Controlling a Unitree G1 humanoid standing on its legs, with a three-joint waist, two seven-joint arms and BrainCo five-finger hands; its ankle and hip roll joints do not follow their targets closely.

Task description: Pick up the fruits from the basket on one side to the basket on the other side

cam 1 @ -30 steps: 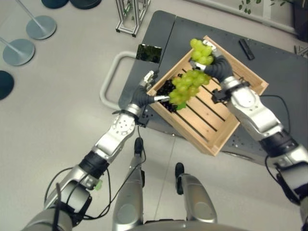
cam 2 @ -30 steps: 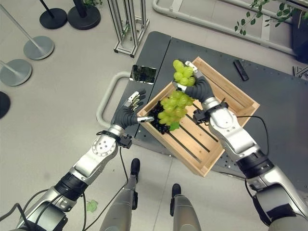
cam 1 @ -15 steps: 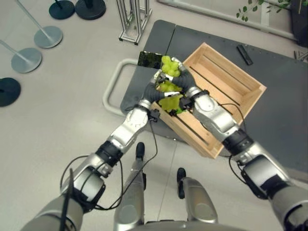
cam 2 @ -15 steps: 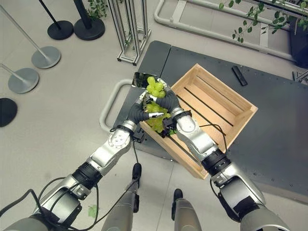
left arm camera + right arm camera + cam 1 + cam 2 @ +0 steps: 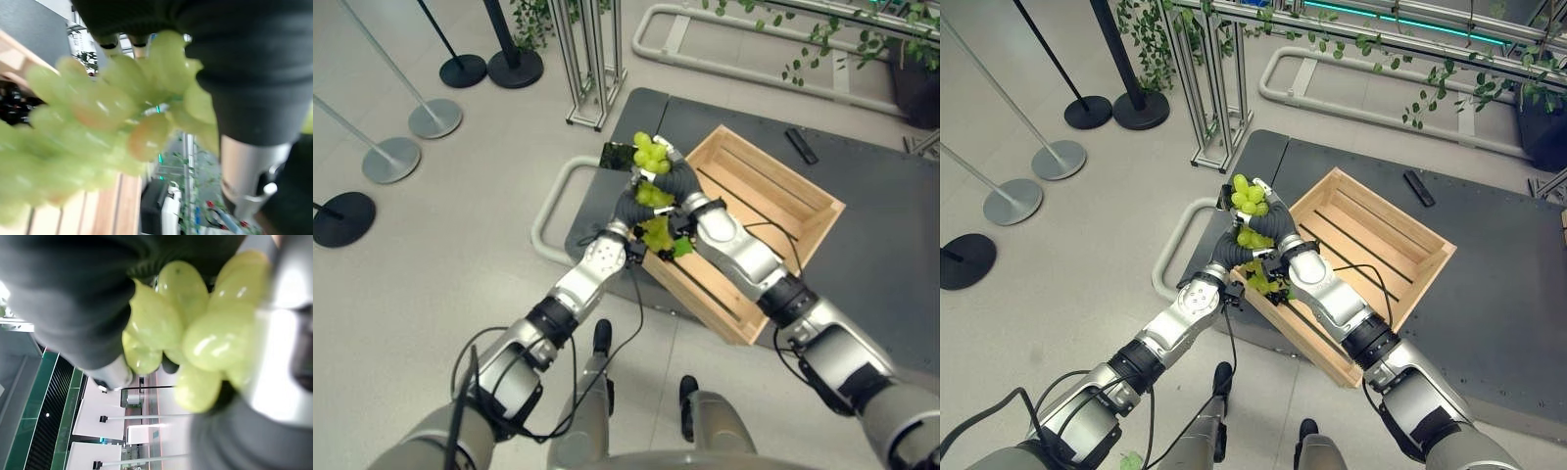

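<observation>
A pale grey floor [image 5: 1116, 264] is spreading across the left of the scene, and a dark grey platform [image 5: 1518, 323] is lying on it to the right, with a pale tube handle [image 5: 1172, 257] curving off its left edge. On the far left, round-based stanchions [image 5: 1056, 157] are standing on the floor; further right, a metal frame [image 5: 1217, 108] with trailing green plants [image 5: 1151, 34] is rising at the far side.

On the platform, a slatted wooden crate [image 5: 1371, 245] is sitting at an angle, and a small black bar-shaped object [image 5: 1418, 188] is lying beyond its far corner. Dark grapes [image 5: 1278, 291] are peeking out at the crate's near left corner, mostly covered by the arms.

Just over the crate's left corner, both hands are meeting on a bunch of green grapes [image 5: 1250, 196]. The left hand [image 5: 631, 206] is reaching up under the lower part of the bunch, and its wrist view is showing grapes pressed close against it, but whether its fingers are closing on them cannot be told. The right hand [image 5: 677, 179] is curling its fingers around the top of the bunch, with grapes bulging between them in its wrist view. The middle of the bunch is showing between the 2 dark covers.
</observation>
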